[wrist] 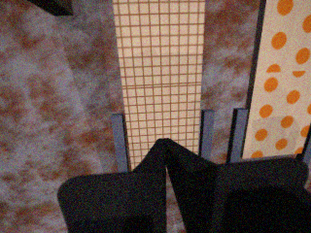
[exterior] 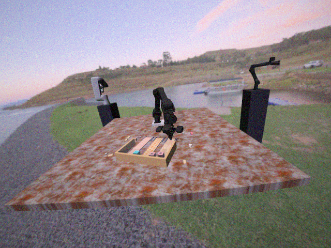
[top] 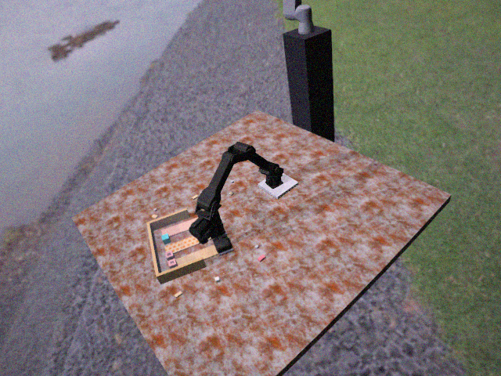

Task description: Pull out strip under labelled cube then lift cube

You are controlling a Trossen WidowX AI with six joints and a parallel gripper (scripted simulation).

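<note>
My gripper [exterior: 170,139] [wrist: 162,144] is shut and empty. In the wrist view its tips cover the near end of the grid-patterned strip [top: 198,255] [exterior: 167,146] [wrist: 160,53], between two blue-grey rails. An orange-dotted strip [top: 185,244] [exterior: 154,146] [wrist: 279,40] and a pink strip [top: 182,227] [exterior: 141,144] lie beside it. A teal cube [top: 165,237] [exterior: 136,152] sits by the pink strip's far end. Two pink cubes, one [top: 170,254] [exterior: 152,154] and another [top: 172,262] [exterior: 161,154], sit near the far ends of the other strips. The label is too small to tell.
A wooden walled frame [top: 152,251] [exterior: 141,159] surrounds the strips on three sides. A white cube [top: 217,279] [exterior: 190,145], a pink block [top: 261,258] [exterior: 191,133] and a tan piece [top: 178,294] [exterior: 184,161] lie outside it. Small bits lie beyond its other side.
</note>
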